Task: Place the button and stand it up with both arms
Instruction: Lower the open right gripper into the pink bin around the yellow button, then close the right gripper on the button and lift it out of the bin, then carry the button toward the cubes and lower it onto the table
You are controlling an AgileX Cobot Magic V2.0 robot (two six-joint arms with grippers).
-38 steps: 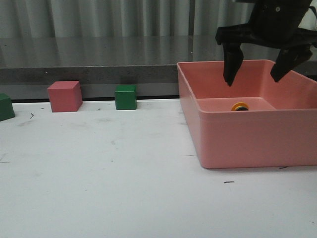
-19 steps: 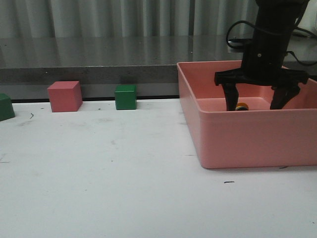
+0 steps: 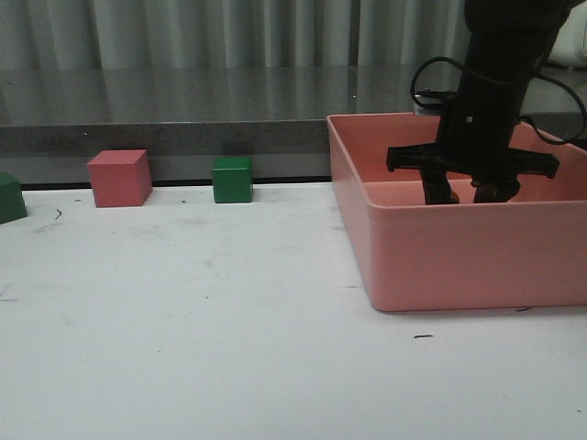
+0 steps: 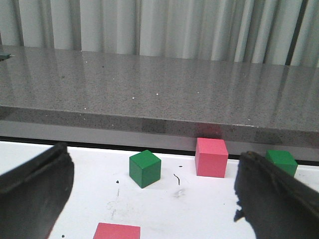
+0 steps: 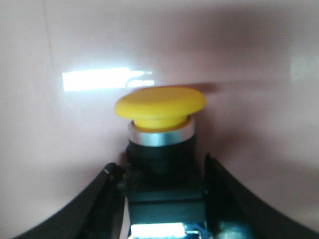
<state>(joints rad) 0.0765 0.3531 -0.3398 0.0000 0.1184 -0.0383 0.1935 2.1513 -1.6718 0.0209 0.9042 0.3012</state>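
In the right wrist view the button [image 5: 160,107] lies inside the pink bin [image 3: 459,257], showing its yellow mushroom cap, silver-white collar and black body. My right gripper [image 5: 162,199] has one dark finger against each side of the black body and is shut on it. In the front view the right gripper [image 3: 468,194] reaches down into the bin, and its fingers and the bin wall hide the button. My left gripper [image 4: 154,199] is open and empty above the white table, its fingers [image 4: 30,194] wide apart. It is out of the front view.
A pink cube [image 3: 119,177] and a green cube [image 3: 233,180] stand at the table's back edge, with another green cube [image 3: 9,197] at far left. The left wrist view shows a green cube [image 4: 145,169], pink cubes [image 4: 212,157] and a grey ledge behind.
My right gripper has come down from above the bin into it, and its fingers have closed from wide apart onto the button.
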